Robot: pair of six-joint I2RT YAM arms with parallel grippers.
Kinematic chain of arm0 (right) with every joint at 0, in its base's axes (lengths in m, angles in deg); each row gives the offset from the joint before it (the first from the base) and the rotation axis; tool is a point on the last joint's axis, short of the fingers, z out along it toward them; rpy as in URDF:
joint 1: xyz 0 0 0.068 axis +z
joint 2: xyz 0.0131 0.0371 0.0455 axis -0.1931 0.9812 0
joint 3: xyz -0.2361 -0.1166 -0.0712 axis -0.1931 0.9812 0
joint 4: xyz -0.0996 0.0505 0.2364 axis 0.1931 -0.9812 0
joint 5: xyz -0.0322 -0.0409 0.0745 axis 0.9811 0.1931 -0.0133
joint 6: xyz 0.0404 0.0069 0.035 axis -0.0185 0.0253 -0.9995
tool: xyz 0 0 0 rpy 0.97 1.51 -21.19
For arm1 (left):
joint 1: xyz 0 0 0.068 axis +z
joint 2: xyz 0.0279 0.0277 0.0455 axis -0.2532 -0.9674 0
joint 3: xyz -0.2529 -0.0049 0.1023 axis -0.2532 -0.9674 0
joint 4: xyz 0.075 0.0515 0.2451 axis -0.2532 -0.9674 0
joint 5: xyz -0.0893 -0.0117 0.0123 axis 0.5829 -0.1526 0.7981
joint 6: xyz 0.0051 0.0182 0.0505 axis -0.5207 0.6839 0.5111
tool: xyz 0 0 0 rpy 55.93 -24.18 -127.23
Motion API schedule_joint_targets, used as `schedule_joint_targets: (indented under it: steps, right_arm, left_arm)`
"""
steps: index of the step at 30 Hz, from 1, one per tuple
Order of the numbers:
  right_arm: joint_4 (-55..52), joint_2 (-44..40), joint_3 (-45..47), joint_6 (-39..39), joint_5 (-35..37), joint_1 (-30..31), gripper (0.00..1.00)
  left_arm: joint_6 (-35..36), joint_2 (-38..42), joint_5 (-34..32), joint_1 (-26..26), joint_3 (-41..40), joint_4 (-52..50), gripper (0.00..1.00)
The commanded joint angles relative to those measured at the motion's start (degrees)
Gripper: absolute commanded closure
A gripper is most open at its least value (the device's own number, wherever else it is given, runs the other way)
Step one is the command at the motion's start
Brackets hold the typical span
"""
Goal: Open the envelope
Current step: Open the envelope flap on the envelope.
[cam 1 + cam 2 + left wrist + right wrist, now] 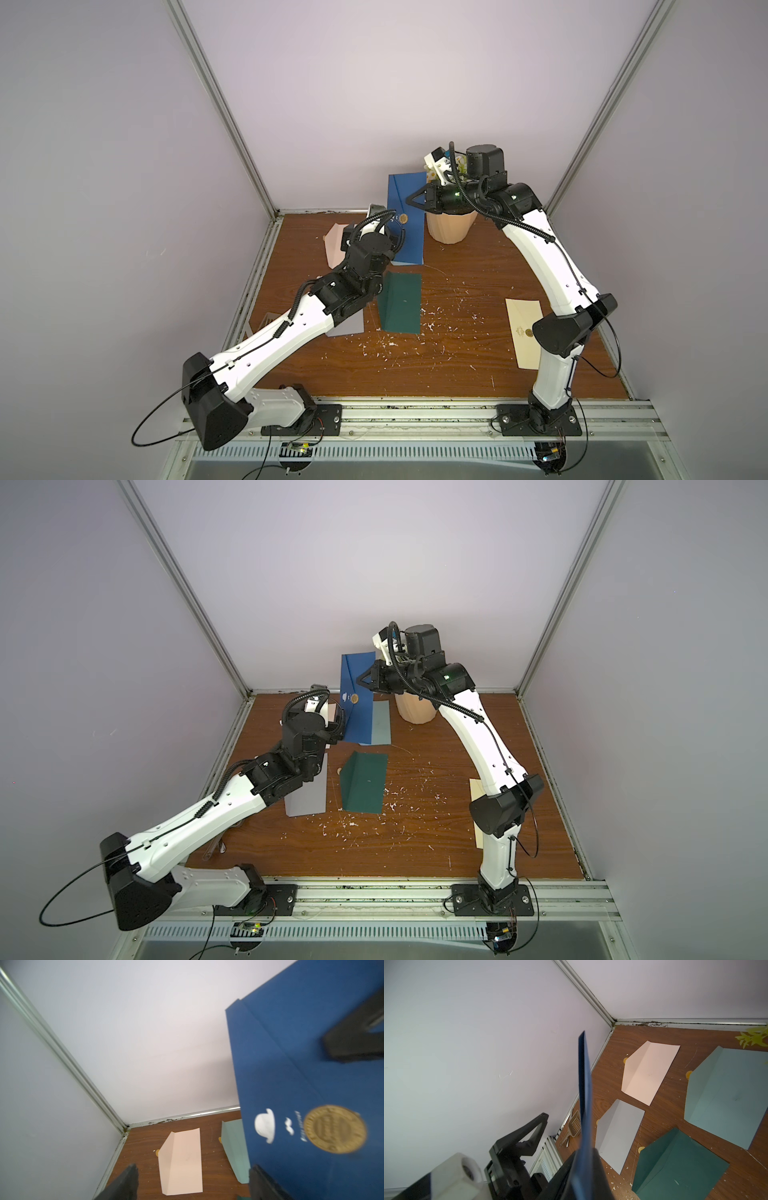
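Observation:
A dark blue envelope (pixel 406 241) (pixel 358 721) is held upright above the table, its flap closed by a round gold seal (pixel 402 217) (pixel 334 1129). My right gripper (pixel 412 199) (pixel 360 679) (pixel 586 1154) is shut on the envelope's right edge, seen edge-on in the right wrist view. My left gripper (pixel 193 1184) stands open beside the envelope's lower part, close to the seal. One of its fingers (pixel 261 1180) overlaps the envelope's (pixel 291 1064) lower corner; I cannot tell whether it touches. In both top views the left wrist hides its fingers.
On the brown table (pixel 457 353) lie opened envelopes: pink (pixel 180 1159) (pixel 334 245), light teal (pixel 381 725) (pixel 726 1095), dark green (pixel 401 303) (pixel 365 783) and grey (pixel 307 800) (pixel 618 1134). A sealed cream envelope (pixel 523 328) lies right. A peach pot (pixel 451 226) stands behind. Paper scraps litter the middle.

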Motion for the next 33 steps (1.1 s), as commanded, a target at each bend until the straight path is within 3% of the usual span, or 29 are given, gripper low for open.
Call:
schedule_joint_targets:
  steps: [1,7,20,28,33]
  right_arm:
    - [-0.3,0.0,-2.3,1.1,0.5,-0.1,1.0]
    - [-0.4,0.8,-3.5,1.0,0.9,-0.1,1.0]
    - [-0.1,1.2,-5.4,0.4,1.3,-0.1,1.0]
    - [-0.6,1.1,-5.9,0.2,0.9,-0.1,1.0]
    - [-0.8,0.7,-5.6,0.4,0.8,-0.1,1.0]
  left_arm:
    - [2.0,3.0,8.4,-0.7,-1.3,4.2,0.14]
    - [1.5,4.0,13.9,-0.9,-1.2,1.4,0.14]
    - [0.2,1.2,12.8,-0.9,-2.0,-1.5,0.14]
    - [-1.8,-1.3,-0.1,-0.9,0.4,-1.9,0.14]
    - [-1.0,-2.4,-4.4,-0.9,1.6,-0.7,0.14]
